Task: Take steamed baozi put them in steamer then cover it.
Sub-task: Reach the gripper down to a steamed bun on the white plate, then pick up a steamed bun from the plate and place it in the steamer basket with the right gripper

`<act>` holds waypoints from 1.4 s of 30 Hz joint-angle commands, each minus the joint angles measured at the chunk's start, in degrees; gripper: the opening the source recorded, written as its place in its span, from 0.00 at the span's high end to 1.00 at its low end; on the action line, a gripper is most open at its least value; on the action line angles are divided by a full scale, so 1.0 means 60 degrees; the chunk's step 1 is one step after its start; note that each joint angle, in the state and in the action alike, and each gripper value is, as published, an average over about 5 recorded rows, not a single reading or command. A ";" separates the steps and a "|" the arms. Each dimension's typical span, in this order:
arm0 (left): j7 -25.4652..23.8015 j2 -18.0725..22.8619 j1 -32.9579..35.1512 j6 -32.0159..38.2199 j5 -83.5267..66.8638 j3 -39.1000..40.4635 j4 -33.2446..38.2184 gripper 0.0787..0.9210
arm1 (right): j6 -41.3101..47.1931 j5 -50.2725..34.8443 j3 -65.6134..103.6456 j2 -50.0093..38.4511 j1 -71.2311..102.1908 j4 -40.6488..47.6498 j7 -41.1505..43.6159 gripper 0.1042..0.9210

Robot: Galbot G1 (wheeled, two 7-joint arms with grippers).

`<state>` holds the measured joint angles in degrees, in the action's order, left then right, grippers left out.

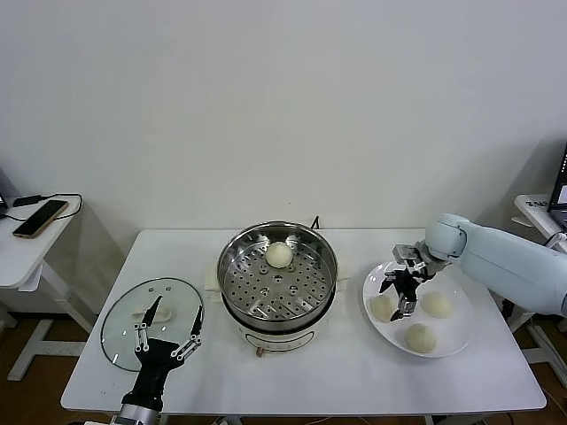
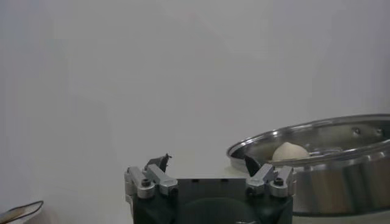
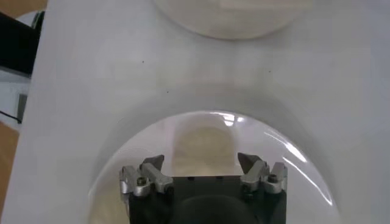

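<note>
The steamer stands mid-table, a shiny steel pot with a perforated tray, holding one baozi at its far side; pot and bun also show in the left wrist view. Three baozi lie on the white plate at the right: one on its left, one behind, one in front. My right gripper is open, just above the left bun, which sits between its fingers in the right wrist view. My left gripper is open, raised at the front left.
A clear glass lid with a white handle lies flat on the table's left side, just behind my left gripper. A side table with a phone stands at far left. The white table's front edge runs close below the plate and lid.
</note>
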<state>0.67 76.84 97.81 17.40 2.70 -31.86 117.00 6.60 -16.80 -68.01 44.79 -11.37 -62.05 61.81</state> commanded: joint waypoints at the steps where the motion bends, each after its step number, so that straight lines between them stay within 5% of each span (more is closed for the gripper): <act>1: 0.0011 -0.0002 -0.0001 0.0013 -0.0009 -0.0021 -0.0010 0.12 | 0.0131 0.0110 0.0137 0.0190 0.0328 0.0251 -0.0158 0.14; 7: 0.0024 0.0002 -0.0039 -0.0016 -0.0030 -0.0035 0.0025 0.12 | 0.0149 0.0181 0.0035 -0.0126 -0.0191 -0.0137 -0.0019 0.26; 16: 0.0051 -0.0121 -0.0149 -0.0051 -0.0094 -0.0058 0.0115 0.12 | 0.0049 -0.0498 -0.1314 -0.0422 -0.3727 -0.1174 0.1345 0.30; 29: 0.0082 -0.0200 -0.0238 -0.0098 -0.0104 0.0209 0.0222 0.12 | 0.1270 -0.4119 -0.2652 0.3134 -0.7064 -0.2471 0.1184 0.30; 42: 0.0100 -0.0212 -0.0252 -0.0097 -0.0128 0.0259 0.0184 0.12 | 0.2059 -0.4569 -0.3236 0.6016 -0.5398 -0.1498 -0.0316 0.31</act>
<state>1.26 75.64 96.36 16.78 2.05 -30.42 118.48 15.82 -39.52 -84.47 68.17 -44.90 -73.56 64.58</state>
